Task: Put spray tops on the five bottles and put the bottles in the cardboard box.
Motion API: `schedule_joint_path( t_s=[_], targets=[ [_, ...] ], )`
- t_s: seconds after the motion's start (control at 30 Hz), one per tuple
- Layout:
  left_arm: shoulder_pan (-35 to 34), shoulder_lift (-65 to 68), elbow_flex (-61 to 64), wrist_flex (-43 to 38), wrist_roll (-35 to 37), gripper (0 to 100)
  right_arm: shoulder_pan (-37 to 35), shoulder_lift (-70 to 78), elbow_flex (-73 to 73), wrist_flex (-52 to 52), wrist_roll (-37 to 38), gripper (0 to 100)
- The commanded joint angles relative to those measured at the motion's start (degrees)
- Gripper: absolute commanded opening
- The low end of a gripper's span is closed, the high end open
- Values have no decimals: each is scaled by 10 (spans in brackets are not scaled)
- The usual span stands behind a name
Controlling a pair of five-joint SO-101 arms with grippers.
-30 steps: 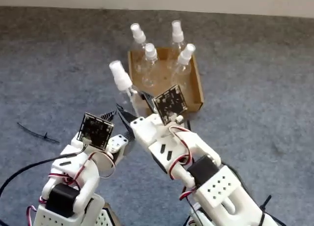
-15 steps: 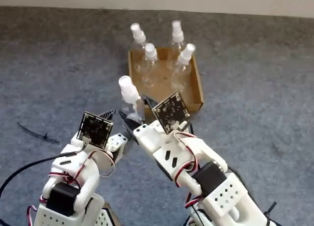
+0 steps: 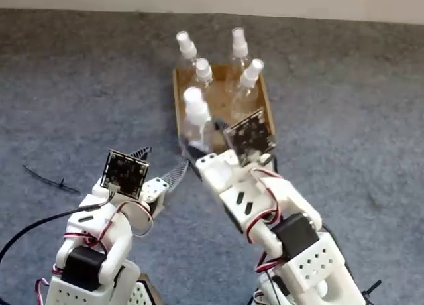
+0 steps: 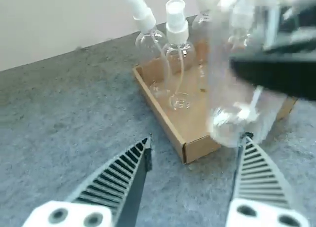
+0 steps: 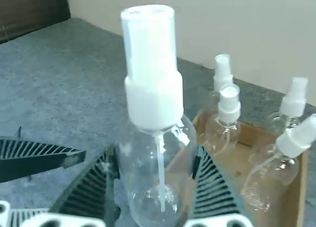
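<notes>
We've got the right pincer (image 5: pixel 154 180) clamped on the fifth bottle (image 5: pixel 153 138), top on, upright, just over the near wall of the cardboard box (image 3: pixel 269 116). We carry it further forward into the box, in with the four standing bottles (image 3: pixel 246 86), then release. The left pincer (image 4: pixel 196 140) gapes empty alongside; we hold it clear.

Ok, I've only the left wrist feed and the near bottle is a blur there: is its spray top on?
Observer: Yes, the right wrist view shows a white spray top on the held bottle, right gripper shut on it.
Operator: Is it at the box?
Observer: In the high view it overlaps the cardboard box at its near left corner; set down or not, I can't tell.
Operator: How many inside?
Observer: Four other capped bottles stand there.
</notes>
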Motion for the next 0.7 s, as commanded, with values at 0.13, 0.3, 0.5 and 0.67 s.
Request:
schedule_joint_path(
  t_s=[0.13,0.3,0.5,0.67],
  targets=[
    [-14,-9,28,-18,4,248,93,131,-100,-66,7,6],
    [-65,-7,36,-35,5,248,108,226,-103,-177,8,5],
    [-122,-8,50,-62,9,248,107,308,-101,-256,8,5],
    [-122,-9,50,-60,9,248,116,356,-100,-297,7,5]
  ],
)
